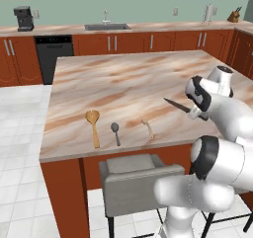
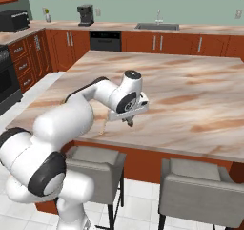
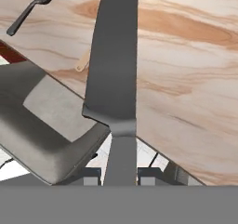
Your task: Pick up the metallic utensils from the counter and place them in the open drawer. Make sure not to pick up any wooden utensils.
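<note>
Knife (image 3: 114, 65): clamped by its handle in the pincer (image 3: 120, 175), lifted above the surface (image 1: 128, 79) edge; step in hand, carrying; next, travel to the open drawer, then metal spoon (image 1: 115, 132)

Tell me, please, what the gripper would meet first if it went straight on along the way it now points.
Probably the counter. The gripper, shut on the knife, looks along the blade over the marble near its front edge, with a grey stool below. The knife would touch first, though depth is unclear.
</note>
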Available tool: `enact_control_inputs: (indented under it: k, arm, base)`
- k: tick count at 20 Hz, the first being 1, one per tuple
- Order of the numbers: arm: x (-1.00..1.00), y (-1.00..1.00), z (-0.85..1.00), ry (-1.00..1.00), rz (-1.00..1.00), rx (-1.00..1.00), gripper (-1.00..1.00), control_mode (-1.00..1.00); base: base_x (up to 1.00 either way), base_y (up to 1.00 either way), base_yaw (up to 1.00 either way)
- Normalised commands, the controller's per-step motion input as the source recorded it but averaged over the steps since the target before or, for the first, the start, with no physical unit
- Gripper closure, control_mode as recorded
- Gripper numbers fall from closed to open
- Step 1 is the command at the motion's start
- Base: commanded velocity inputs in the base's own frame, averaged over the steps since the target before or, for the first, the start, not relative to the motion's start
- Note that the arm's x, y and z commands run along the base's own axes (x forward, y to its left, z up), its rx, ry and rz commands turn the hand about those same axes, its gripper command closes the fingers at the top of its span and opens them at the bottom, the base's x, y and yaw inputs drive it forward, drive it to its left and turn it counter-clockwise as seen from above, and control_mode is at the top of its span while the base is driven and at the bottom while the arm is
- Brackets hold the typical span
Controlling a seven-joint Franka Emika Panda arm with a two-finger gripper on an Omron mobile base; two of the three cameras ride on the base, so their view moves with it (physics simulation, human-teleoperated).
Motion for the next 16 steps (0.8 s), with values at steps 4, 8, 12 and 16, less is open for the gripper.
enact_control_inputs:
  k: [4,8,12,16]
  arm:
    - [-0.79,0.53,0.16,0.0,0.07,-0.06,1.0,-1.0]
    - [-0.75,0.27,0.31,0.0,0.1,-0.02,1.0,-1.0]
    - [-0.69,0.18,0.39,-0.03,0.11,0.0,1.0,-1.0]
    - [-0.31,0.17,0.46,-0.04,0.09,0.0,1.0,-1.0]
  base:
    - [0.0,0.0,0.0]
    - [0.0,0.0,0.0]
    - [0.0,0.0,0.0]
    - [0.0,0.0,0.0]
